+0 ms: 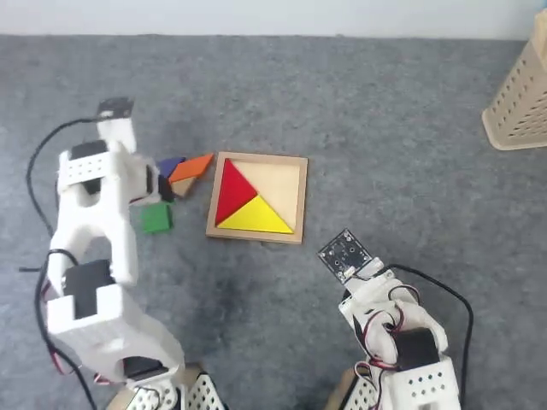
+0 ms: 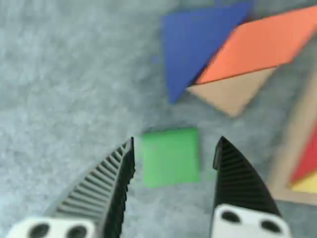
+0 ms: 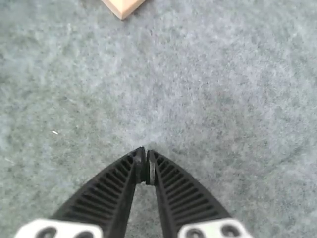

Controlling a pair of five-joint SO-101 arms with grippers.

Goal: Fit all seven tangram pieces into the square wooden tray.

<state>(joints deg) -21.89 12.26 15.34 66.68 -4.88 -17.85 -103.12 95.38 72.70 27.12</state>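
Note:
The square wooden tray (image 1: 291, 175) lies mid-table with a red triangle (image 1: 231, 191) and a yellow triangle (image 1: 256, 219) inside. Left of it lie an orange parallelogram (image 1: 191, 166), a blue triangle (image 1: 169, 165), a tan piece (image 1: 182, 185) and a green square (image 1: 156, 217). My left gripper (image 2: 173, 148) hangs open over the green square (image 2: 170, 156), one finger on each side, not touching it. The blue triangle (image 2: 198, 42), orange parallelogram (image 2: 257, 44) and tan piece (image 2: 230, 91) lie just beyond. My right gripper (image 3: 145, 166) is shut and empty over bare carpet, near the tray's corner (image 3: 122, 7).
Grey carpet (image 1: 385, 111) covers the table. A perforated beige basket (image 1: 521, 98) stands at the far right edge. The left arm's white body (image 1: 94, 248) rises along the left side, and the right arm's base (image 1: 402, 342) sits at the front.

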